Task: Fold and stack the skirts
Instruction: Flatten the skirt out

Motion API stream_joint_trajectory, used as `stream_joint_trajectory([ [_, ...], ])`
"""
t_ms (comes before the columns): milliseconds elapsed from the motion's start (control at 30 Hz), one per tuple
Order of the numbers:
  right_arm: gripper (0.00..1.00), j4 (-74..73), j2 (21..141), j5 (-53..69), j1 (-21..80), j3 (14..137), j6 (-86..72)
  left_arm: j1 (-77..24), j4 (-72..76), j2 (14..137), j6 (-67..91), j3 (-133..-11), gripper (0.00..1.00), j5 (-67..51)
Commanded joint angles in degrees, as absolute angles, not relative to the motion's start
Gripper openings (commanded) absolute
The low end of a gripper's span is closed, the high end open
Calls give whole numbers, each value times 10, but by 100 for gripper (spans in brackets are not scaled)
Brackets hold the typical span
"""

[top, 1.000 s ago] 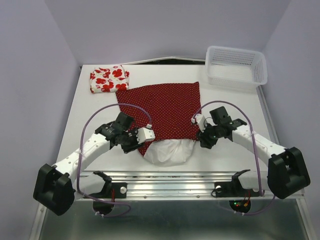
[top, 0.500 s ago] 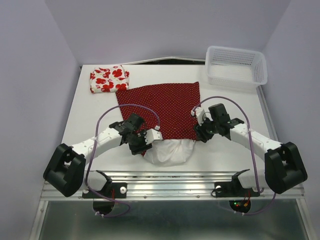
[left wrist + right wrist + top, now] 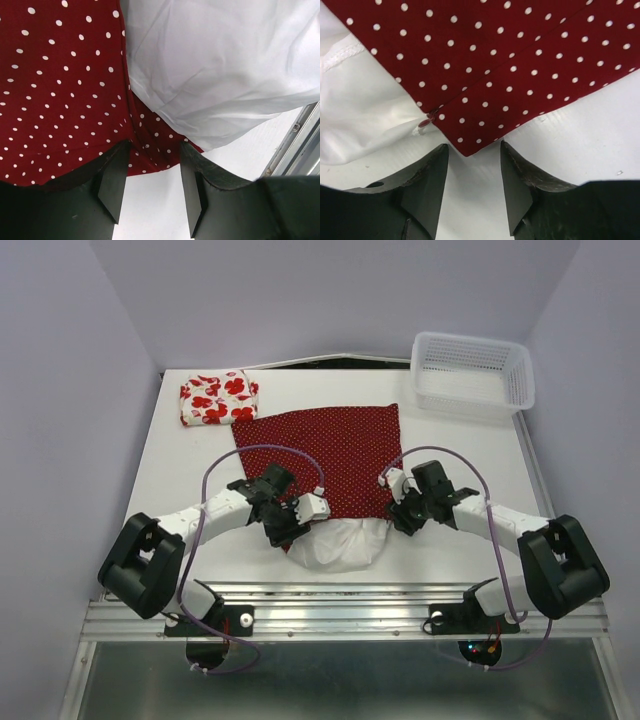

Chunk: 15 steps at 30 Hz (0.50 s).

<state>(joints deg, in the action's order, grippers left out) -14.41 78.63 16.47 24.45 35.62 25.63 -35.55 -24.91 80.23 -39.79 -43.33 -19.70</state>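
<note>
The dark red skirt point(image 3: 322, 452) with tiny white dots lies spread flat mid-table, its white lining point(image 3: 338, 544) bulging out at the near edge. My left gripper point(image 3: 292, 530) is open at the skirt's near left corner. In the left wrist view the left gripper point(image 3: 154, 146) has the red hem point(image 3: 150, 160) between its fingertips, beside the lining point(image 3: 215, 65). My right gripper point(image 3: 397, 518) is open at the near right corner. In the right wrist view the red corner point(image 3: 470, 145) points into the right gripper point(image 3: 474, 148). The white skirt with red flowers point(image 3: 217, 398) lies folded at the far left.
A white plastic lattice basket point(image 3: 472, 373) stands at the back right corner. A metal rail point(image 3: 340, 598) runs along the table's near edge, just in front of the lining. A small red button point(image 3: 425, 122) sits where the lining meets the red cloth. Pale walls close in on three sides.
Both arms have shifted: the left gripper moved right onto the near left corner, the right gripper down onto the near right corner. The skirts have not moved.
</note>
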Motion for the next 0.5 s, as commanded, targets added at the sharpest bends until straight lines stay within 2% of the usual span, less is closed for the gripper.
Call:
stream_joint_trajectory([
  [0, 49, -62, 787, 132, 249, 355, 230, -358, -243, 801, -390, -458, 56, -216],
  [133, 38, -51, 778, 136, 254, 359, 203, -359, -233, 797, -379, -462, 55, -219],
  [200, 34, -46, 773, 139, 254, 360, 191, -359, -218, 796, -367, -461, 51, -212],
  [267, 22, -42, 773, 140, 254, 363, 180, -359, -198, 797, -349, -461, 40, -193],
  [300, 17, -40, 773, 141, 254, 366, 180, -359, -188, 796, -345, -463, 28, -178],
  [333, 7, -41, 773, 144, 254, 368, 177, -359, -184, 794, -337, -463, 21, -171],
  [367, 3, -42, 773, 144, 254, 371, 172, -359, -178, 789, -330, -464, 12, -163],
  [400, 1, -46, 771, 145, 254, 378, 168, -359, -171, 785, -323, -465, 4, -143],
  [467, 1, -53, 766, 150, 254, 385, 162, -359, -156, 766, -304, -468, 0, -132],
])
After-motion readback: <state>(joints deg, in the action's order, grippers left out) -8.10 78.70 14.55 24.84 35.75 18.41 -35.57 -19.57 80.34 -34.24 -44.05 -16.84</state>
